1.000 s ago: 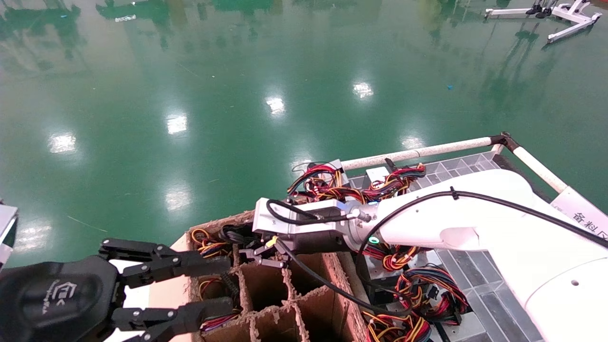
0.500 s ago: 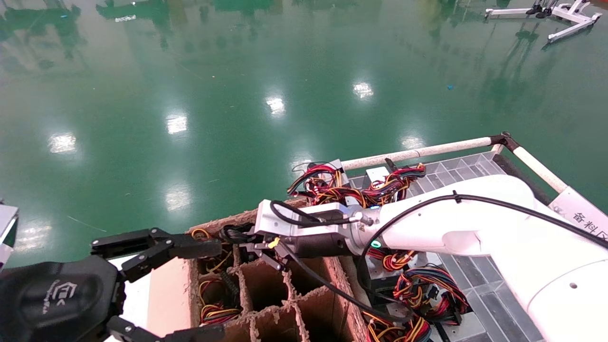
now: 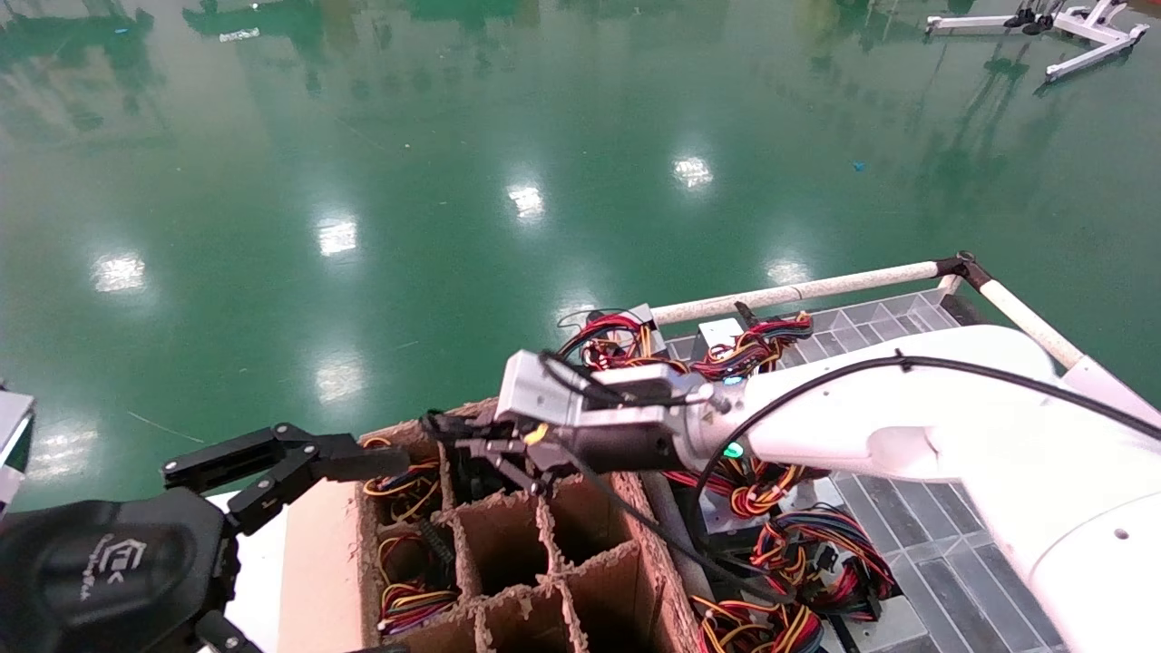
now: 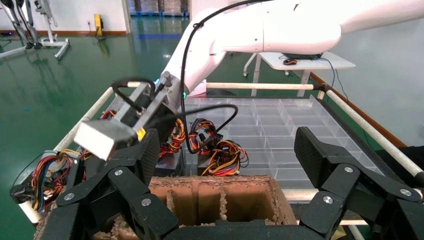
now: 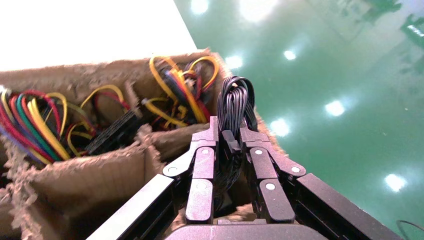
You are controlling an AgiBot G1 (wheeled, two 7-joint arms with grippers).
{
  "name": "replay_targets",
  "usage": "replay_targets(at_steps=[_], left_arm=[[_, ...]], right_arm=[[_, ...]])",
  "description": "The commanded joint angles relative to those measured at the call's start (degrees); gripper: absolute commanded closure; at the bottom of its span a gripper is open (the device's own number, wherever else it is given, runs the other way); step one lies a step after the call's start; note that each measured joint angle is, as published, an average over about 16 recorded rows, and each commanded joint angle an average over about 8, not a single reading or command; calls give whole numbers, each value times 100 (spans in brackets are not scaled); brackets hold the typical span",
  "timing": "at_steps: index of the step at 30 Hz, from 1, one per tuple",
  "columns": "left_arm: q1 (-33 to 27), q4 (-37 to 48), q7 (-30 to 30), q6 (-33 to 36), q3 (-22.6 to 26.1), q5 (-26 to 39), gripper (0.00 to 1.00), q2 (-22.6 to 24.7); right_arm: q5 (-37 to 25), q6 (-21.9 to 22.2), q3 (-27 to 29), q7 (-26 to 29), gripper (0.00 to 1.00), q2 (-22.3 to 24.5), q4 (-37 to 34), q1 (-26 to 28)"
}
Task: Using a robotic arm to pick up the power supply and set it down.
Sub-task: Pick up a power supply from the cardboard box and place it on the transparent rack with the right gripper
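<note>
The robotic arm at work is my right one (image 3: 889, 408), reaching over the far-left cells of a divided cardboard box (image 3: 544, 544). Its gripper (image 3: 464, 446) (image 5: 231, 131) is shut on an all-black cable bundle (image 5: 235, 97) (image 3: 442, 426), which loops up between the fingers. That bundle is all that shows of the power supply; its metal body is hidden down in the cell. My left gripper (image 3: 381, 553) (image 4: 227, 150) hangs open at the box's near left side, holding nothing.
Other cells hold red-yellow-black wire bundles (image 3: 408, 580). Right of the box, grey units with coloured wires (image 3: 816, 544) lie on a clear gridded tray (image 3: 916, 544), fenced by a white rail (image 3: 798, 292). Green floor lies beyond.
My right gripper has risen a little and has now closed on the black cables. The left gripper has spread wider, and its lower finger has dropped out of the head view.
</note>
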Motion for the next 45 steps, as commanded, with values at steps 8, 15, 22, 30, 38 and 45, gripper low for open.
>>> replay_targets(at_steps=[8, 15, 22, 30, 38, 45], left_arm=[[0, 0, 0, 0, 0, 0, 0, 0], [0, 0, 0, 0, 0, 0, 0, 0], [0, 0, 0, 0, 1, 0, 0, 0], [0, 0, 0, 0, 1, 0, 0, 0], [0, 0, 0, 0, 1, -1, 0, 0], [0, 0, 1, 0, 1, -1, 0, 0]], right_arm=[[445, -161, 285, 6, 100, 254, 175, 12], [789, -260, 541, 152, 100, 562, 579, 60], [1056, -396, 764, 366, 100, 916, 934, 294], [1212, -689, 972, 463, 100, 1326, 820, 974], [1016, -974, 1011, 262, 100, 1699, 23, 2054], [581, -1071, 845, -49, 100, 1945, -889, 2896]])
